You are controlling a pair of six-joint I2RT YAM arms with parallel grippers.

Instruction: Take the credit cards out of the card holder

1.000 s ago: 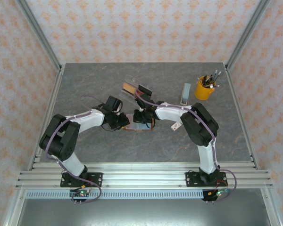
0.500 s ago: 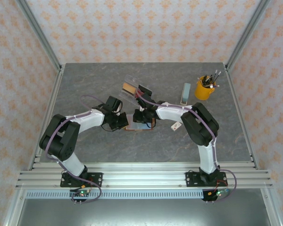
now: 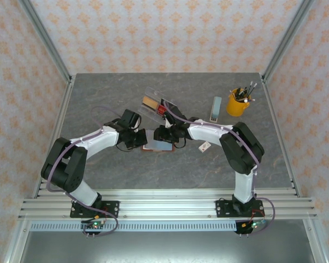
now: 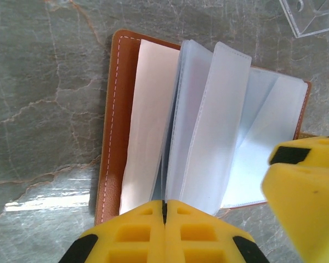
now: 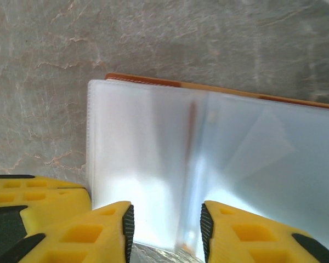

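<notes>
Pressing together, the left fingers (image 4: 137, 235) meet at one edge of the open card holder (image 4: 111, 137) — cannot tell if one of the clear pocket leaves (image 4: 219, 126) is caught between. The right fingers (image 5: 93, 230) are spread, straddling the leaves' edge. Holder lies flat on the table (image 3: 98, 98), near the clear tray (image 3: 152, 93).

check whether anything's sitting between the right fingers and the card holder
Nothing visible does. In the right wrist view the right gripper is open directly at the card holder, whose clear sleeves show in the gap between the fingers with nothing in front of them.
</notes>
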